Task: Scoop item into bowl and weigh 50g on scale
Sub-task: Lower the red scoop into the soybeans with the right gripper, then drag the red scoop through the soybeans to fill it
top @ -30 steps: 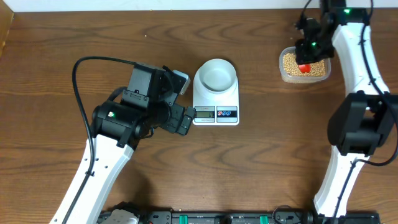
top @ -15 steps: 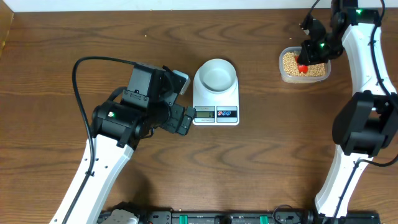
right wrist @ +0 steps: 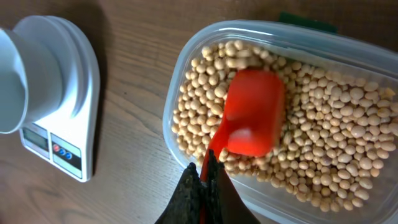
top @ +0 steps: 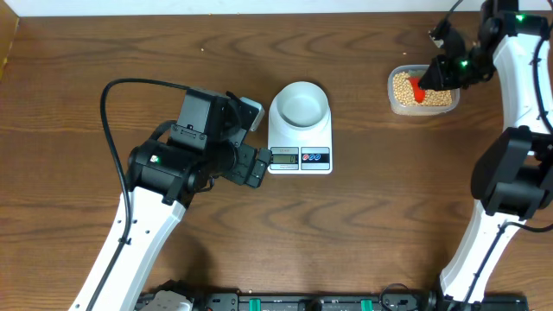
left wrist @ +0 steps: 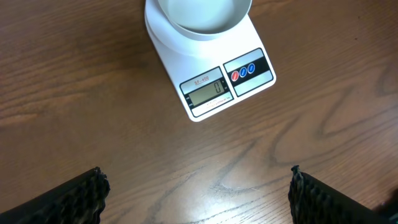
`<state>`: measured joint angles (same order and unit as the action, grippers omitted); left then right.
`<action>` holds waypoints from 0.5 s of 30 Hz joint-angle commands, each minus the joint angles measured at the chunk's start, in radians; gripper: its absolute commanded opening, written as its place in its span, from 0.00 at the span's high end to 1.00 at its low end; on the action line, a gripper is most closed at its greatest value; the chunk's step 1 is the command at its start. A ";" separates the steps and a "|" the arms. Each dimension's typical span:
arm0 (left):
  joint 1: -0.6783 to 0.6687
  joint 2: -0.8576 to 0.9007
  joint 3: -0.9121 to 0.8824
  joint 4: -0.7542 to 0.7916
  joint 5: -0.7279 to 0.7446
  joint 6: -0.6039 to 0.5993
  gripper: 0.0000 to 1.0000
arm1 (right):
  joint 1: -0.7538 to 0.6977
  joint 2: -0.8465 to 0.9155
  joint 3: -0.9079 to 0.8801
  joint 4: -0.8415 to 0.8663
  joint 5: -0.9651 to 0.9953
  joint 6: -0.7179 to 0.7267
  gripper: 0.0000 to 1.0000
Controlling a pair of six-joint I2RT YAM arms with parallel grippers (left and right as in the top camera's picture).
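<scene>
- Our right end effector is pinched tight. Its two dark fingers press together on the thin handle of the red scoop.
- The scoop's cup lies down among the beans, near the middle of the pile. Its handle runs back toward 7 o'clock in the right wrist view. We cannot tell whether any beans sit in the cup.
- The beans cover the floor of the clear tub.
- From overhead, the tub stands at 2 o'clock on the worktop. The right arm reaches in over the tub's rim from the 2 o'clock side.
- Our left end effector is spread wide and has hold of nothing. Its black fingers show only at the two lower corners of the left wrist view, with bare wood between them.
- The scale lies at 12 o'clock in that view. From overhead it is just beside the left end effector, on its 3 o'clock side. They do not touch.
- The bowl sits on the 12 o'clock end of the scale.
- The display and the three buttons are at the scale's 6 o'clock end, and the display reads zero.
- Scale and bowl stand near the worktop's middle, well apart from the tub, which lies toward 2 o'clock from them.
</scene>
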<state>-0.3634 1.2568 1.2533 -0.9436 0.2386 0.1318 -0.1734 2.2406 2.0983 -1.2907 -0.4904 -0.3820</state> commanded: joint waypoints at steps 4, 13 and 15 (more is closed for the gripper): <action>0.004 0.006 0.000 -0.006 0.012 0.010 0.05 | -0.024 0.021 0.012 -0.008 -0.122 -0.023 0.99; 0.004 0.006 0.000 -0.006 0.012 0.010 0.05 | -0.045 0.023 -0.060 0.051 -0.123 -0.015 0.99; 0.004 0.006 0.000 -0.006 0.012 0.010 0.05 | -0.049 0.023 -0.093 0.073 -0.136 -0.015 0.99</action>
<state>-0.3634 1.2568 1.2533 -0.9436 0.2386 0.1318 -0.2226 2.2490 2.0537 -1.2308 -0.5701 -0.3882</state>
